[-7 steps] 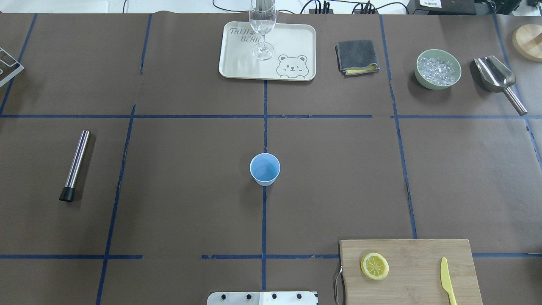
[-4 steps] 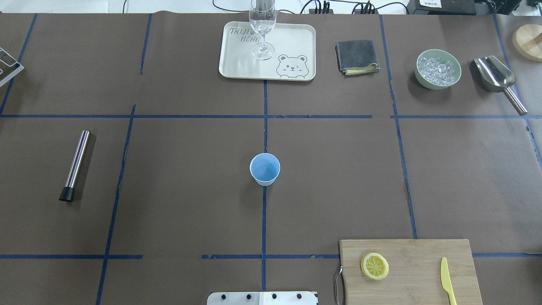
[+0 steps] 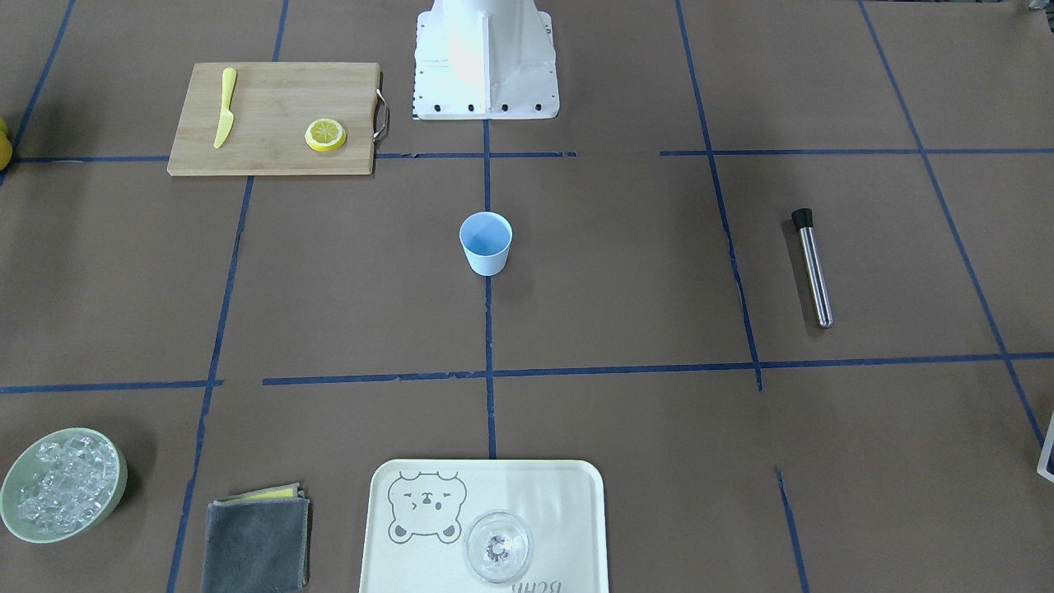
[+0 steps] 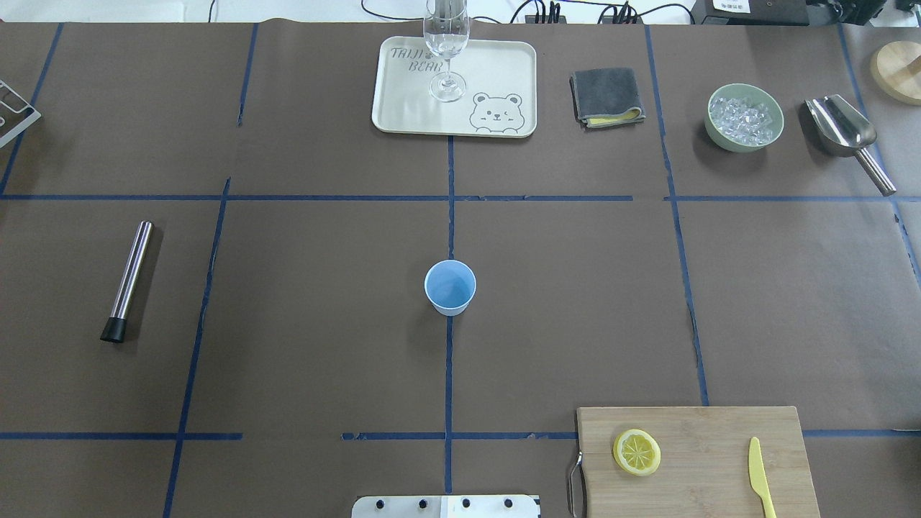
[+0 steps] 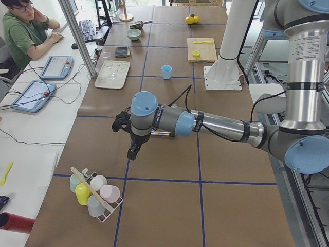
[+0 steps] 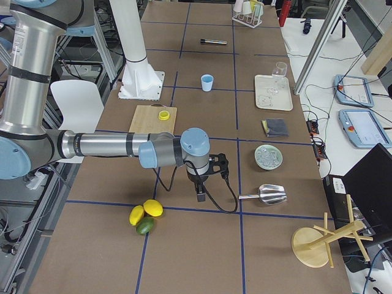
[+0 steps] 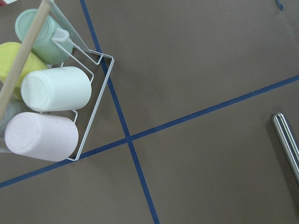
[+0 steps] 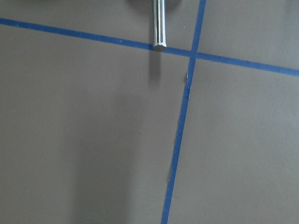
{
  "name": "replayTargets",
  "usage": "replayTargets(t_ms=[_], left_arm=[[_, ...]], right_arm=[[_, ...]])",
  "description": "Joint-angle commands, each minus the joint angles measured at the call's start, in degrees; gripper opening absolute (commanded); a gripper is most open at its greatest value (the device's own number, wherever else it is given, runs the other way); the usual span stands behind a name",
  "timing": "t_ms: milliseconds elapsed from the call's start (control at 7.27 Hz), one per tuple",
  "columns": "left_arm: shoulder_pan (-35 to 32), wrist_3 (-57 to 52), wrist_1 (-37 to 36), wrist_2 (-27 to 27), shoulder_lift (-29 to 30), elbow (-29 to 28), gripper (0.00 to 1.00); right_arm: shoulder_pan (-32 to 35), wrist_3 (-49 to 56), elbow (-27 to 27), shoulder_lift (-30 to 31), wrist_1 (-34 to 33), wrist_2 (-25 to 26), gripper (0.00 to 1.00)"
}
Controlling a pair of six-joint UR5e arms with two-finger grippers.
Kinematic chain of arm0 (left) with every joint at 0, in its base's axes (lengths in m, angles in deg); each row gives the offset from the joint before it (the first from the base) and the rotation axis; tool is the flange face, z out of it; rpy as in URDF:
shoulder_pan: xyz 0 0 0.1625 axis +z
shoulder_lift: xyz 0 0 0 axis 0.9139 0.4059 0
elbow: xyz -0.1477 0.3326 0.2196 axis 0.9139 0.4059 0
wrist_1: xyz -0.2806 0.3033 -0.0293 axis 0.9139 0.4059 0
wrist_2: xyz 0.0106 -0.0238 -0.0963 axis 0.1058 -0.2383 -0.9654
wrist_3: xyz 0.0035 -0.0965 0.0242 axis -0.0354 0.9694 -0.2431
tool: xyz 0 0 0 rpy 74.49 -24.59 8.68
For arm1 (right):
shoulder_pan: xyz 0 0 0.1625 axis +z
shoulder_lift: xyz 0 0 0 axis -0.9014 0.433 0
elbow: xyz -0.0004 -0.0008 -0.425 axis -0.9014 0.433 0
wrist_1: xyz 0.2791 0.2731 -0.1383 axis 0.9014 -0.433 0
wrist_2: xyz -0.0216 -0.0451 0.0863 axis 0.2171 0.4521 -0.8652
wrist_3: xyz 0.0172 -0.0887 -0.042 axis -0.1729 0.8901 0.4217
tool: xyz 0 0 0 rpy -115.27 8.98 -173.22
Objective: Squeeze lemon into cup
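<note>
The lemon [image 4: 637, 452] lies cut face up on a wooden cutting board [image 4: 712, 432] at the near right of the table. Upright on the centre line stands the light-blue cup [image 4: 450, 288], apart from everything else. Neither gripper appears in the overhead or front views. The left gripper [image 5: 132, 149] hangs over the table's far left end, near a cup rack [image 5: 95, 193]. At the opposite end the right gripper [image 6: 201, 195] hangs beside a metal scoop [image 6: 269, 195]. Both are open. Both are far from the lemon and the cup.
A yellow knife [image 4: 757, 475] shares the board. At the back are a tray [image 4: 403, 108] with a clear glass [image 4: 446, 43], a folded cloth [image 4: 606, 96] and a bowl of ice [image 4: 744, 117]. A steel muddler [image 4: 128, 282] lies left. Whole citrus [image 6: 145, 215] sits near the right arm. A person [image 5: 28, 31] sits at a side desk.
</note>
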Motion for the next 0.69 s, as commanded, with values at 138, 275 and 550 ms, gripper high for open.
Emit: replayTargets(t_ms=[138,275,550], left_arm=[[0.2,-0.3,0.0,0.7,0.4,-1.7,1.0],[0.2,-0.2,0.0,0.6,0.4,-1.5,1.0],[0.2,-0.2,0.0,0.6,0.4,-1.0,1.0]], right_arm=[[0.0,-10.0,-5.1,-2.2,2.8,0.2,1.0],[0.0,-10.4,-5.7,-1.3,6.0,-1.1,1.0],[-5.0,-12.8,-7.9,0.6,14.6,-1.1,1.0]])
